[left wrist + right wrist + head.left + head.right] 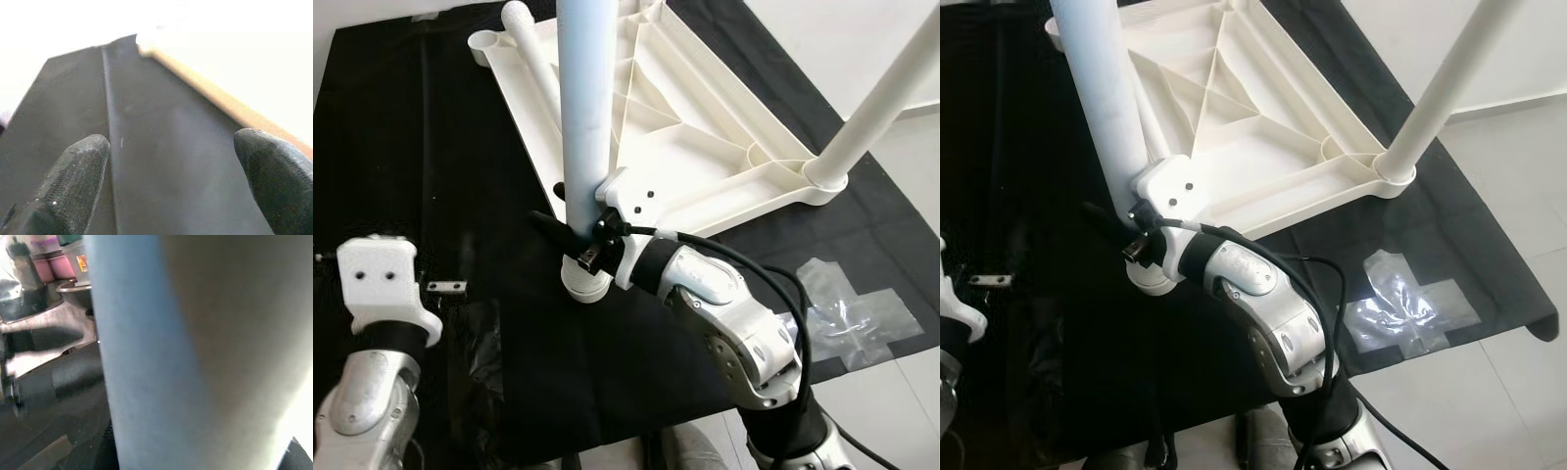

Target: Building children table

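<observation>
A black cloth covers the table top. Crumpled clear plastic lies at the cloth's edge on the robot's right. A small metal bracket is part of the left gripper. Light is bright and even; the floor looks glossy.

Right arm: silver-grey metal shell in rounded segments, small dark screw heads along the forearm casing, black joint collar near the base. Black cable loops from the wrist back along the forearm. White plastic wrist block with two dark screw holes; black gripper hardware below it.

Left arm: same silver casing, black ribbed collar, white plastic wrist block with two dark holes.

Left gripper fingers: black, rounded tips, fine dotted rubber texture.
</observation>
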Available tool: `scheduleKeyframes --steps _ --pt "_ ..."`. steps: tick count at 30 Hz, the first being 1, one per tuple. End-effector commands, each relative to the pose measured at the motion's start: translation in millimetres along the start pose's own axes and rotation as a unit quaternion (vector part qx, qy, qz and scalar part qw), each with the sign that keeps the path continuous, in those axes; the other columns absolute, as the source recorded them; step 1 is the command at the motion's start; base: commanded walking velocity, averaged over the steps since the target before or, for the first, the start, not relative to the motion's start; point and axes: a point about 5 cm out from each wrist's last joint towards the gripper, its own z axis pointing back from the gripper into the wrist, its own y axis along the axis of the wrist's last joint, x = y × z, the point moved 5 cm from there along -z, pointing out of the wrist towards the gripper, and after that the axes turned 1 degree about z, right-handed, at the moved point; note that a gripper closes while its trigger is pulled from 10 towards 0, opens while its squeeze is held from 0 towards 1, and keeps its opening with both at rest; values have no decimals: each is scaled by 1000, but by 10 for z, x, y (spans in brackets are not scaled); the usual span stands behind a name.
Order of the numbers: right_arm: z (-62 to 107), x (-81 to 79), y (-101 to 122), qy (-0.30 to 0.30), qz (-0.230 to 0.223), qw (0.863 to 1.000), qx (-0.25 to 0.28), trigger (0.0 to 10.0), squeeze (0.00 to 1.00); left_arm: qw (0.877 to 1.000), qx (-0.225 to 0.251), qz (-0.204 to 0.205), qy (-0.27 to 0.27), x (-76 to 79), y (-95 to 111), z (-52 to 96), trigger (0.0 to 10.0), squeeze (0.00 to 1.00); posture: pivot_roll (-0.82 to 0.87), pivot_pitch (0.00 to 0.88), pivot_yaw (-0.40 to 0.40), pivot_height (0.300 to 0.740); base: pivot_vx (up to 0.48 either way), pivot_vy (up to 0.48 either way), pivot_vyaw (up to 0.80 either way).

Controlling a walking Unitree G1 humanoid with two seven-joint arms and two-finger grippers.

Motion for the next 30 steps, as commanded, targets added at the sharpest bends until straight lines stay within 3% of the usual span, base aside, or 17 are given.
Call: scheduleKeyframes --steps 1,2,3,4,5,6,10,16,18,19,21,22,23,26,29,30 --pt "51 73 -609 -33 -18 991 -126 10000 0 1000 8 5 -15 -28 55 -9 10000 0 -5 280 -7 740 0 0 0" --pt "51 73 -609 -33 -18 991 -126 10000 0 1000 8 5 -15 -28 55 -9 10000 0 -5 280 -7 740 0 0 0" --pt "-45 -81 -487 34 20 994 -98 10000 0 995 68 19 -73 0 417 -169 10000 0 4 256 2 740 0 0 0" --pt "-73 -141 -444 58 28 994 -87 10000 0 992 85 23 -91 16 527 -207 10000 0 4 256 2 740 0 0 0" --pt "-73 -141 -444 58 28 994 -87 10000 0 992 85 23 -91 16 527 -207 10000 0 4 256 2 740 0 0 0" --pt "-96 -280 -377 116 53 989 -69 10000 0 987 106 33 -120 61 676 -263 10000 0 6 247 6 740 0 0 0" --pt "-91 -357 -361 167 61 982 -64 10000 0 978 123 53 -157 149 800 -294 10000 0 12 233 7 740 0 0 0" --pt "-91 -296 -311 195 57 978 -54 10000 0 959 141 88 -230 328 957 -266 10000 0 19 221 6 740 0 0 0" --pt "-119 -240 -263 193 39 980 -40 10000 0 941 141 107 -290 441 1029 -210 10000 0 26 211 8 740 0 0 0" --pt "-119 -240 -263 193 39 980 -40 10000 0 941 141 107 -290 441 1029 -210 10000 0 26 211 8 740 0 0 0" --pt "-142 -212 -155 196 6 981 -10 10000 0 924 135 104 -343 528 1054 -145 10000 0 26 210 11 740 0 0 0" --pt "-142 -212 -155 196 6 981 -10 10000 0 924 135 104 -343 528 1054 -145 10000 0 26 210 11 740 0 0 0" --pt "-135 -186 30 214 -29 976 35 10000 0 906 122 99 -392 580 1041 -79 10000 0 27 208 16 740 0 0 0" --pt "-111 -172 132 228 -41 971 58 10000 0 899 117 93 -412 591 1037 -50 10000 0 26 204 17 740 0 0 0" --pt "60 -101 463 294 -50 947 116 10000 0 879 119 98 -452 525 1125 -36 10000 0 21 192 20 740 0 0 0" --pt "60 -101 463 294 -50 947 116 10000 0 879 119 98 -452 525 1125 -36 10000 0 21 192 20 740 0 0 0"
